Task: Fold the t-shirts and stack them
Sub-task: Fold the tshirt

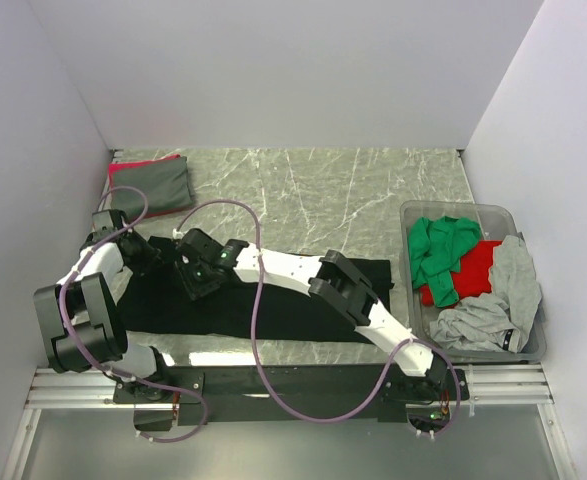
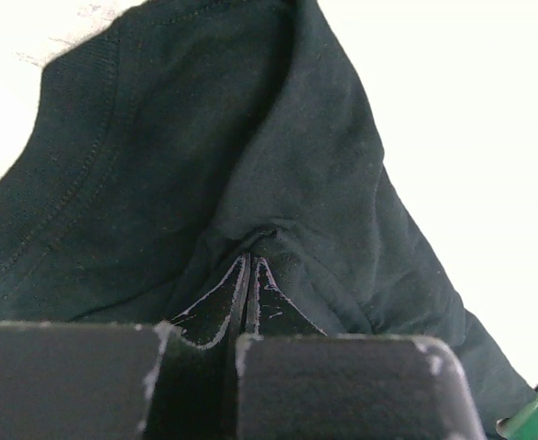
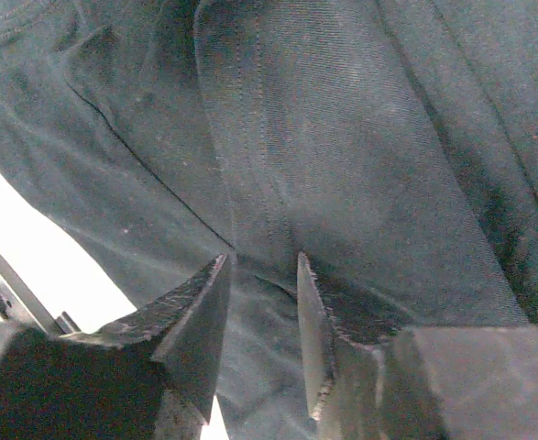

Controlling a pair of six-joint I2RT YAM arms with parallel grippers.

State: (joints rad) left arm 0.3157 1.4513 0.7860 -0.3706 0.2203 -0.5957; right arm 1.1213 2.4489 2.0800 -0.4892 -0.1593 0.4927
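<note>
Where the black shirt [image 1: 293, 310] lies: spread flat on the bench [image 1: 323, 190], across the near half of the top view from about 8 o'clock to 5 o'clock (its long side runs left to right).
Left gripper [image 2: 252, 264]: fingers pressed together on a small raised pucker of the black shirt. In its wrist view a stitched hem curves away toward 10 o'clock.
Right gripper [image 3: 259, 270]: fingers a little apart, tips against the black shirt, with a stitched band running into the gap from 12 o'clock. Whether they bite on the cloth I cannot tell.
Arms: both reach to the shirt's left end, near 9 o'clock in the top view. The right arm lies across the shirt from its base at 5 o'clock.
Stack [image 1: 151, 185]: at 10 o'clock, just behind the black shirt's left end. It is a folded grey piece on a red one whose edge shows along the top and left.
Bin [image 1: 453, 207]: at 3 to 4 o'clock, just beside the black shirt's right end.
Green shirt [image 1: 438, 250]: crumpled in the bin's far left part.
Red shirt [image 1: 473, 265]: in the bin, partly under the green one.
Grey shirts [image 1: 478, 325]: bunched along the bin's near and right sides (how many, I cannot tell).
</note>
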